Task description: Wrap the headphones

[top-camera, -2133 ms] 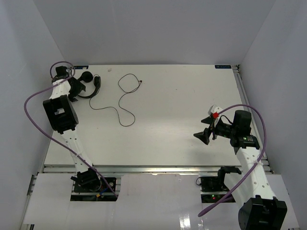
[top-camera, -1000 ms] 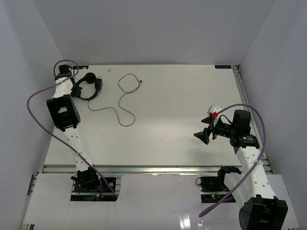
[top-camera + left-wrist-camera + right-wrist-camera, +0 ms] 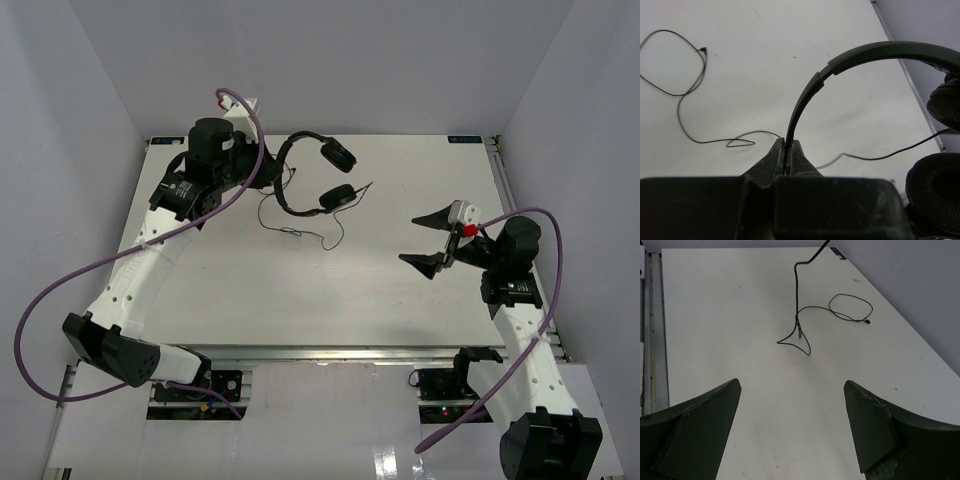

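The wrapping is barely starting. The left gripper [image 3: 788, 150] is pinching shut on the thin headband, holding the headphones [image 3: 337, 156] aloft near the table's [image 3: 300, 300] 12 o'clock. Their black cord [image 3: 325, 240] is trailing loose and unwound. The right gripper [image 3: 791, 385], at 3 o'clock, is hovering spread wide, empty.

The left arm [image 3: 150, 255] bends at the elbow near its base and stretches toward the far side of the table. The left gripper [image 3: 786, 150] has its jaws pressed together on the thin band of the headphones [image 3: 875, 51]. The right arm [image 3: 525, 330] stands at the right side. The right gripper [image 3: 410, 238] points left, its jaws wide apart and holding nothing.
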Tool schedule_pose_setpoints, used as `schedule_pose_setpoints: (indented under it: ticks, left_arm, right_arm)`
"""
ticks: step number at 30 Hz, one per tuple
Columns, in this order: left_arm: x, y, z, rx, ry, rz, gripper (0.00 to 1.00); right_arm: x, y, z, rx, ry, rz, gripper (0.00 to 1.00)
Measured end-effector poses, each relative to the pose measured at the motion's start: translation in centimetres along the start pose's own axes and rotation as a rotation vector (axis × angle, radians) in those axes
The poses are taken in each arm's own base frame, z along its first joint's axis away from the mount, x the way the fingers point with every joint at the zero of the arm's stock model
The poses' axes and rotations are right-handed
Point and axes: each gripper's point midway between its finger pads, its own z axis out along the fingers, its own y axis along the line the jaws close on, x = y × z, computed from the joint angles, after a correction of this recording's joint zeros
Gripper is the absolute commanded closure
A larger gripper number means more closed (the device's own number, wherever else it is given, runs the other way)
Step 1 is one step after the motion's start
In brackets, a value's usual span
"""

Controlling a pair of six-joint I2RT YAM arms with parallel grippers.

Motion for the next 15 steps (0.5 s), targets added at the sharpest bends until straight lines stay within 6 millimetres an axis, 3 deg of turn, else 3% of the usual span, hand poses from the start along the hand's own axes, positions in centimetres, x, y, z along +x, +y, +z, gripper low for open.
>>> schedule_pose_setpoints:
  ticks: [7,15]
  left_arm:
    - [2.0,-3.2,0.2,0.063,0.076,-0.049,1.0]
    - [0.8,-6.2,0.8,0.122,0.086,-0.107,1.0]
  right_arm:
    - [-2.4,1.7,0.9,-0.143,-0.076,-0.026,0.1]
    - [-2.2,1.3,2.4,-0.187,-0.088,0.037,0.1]
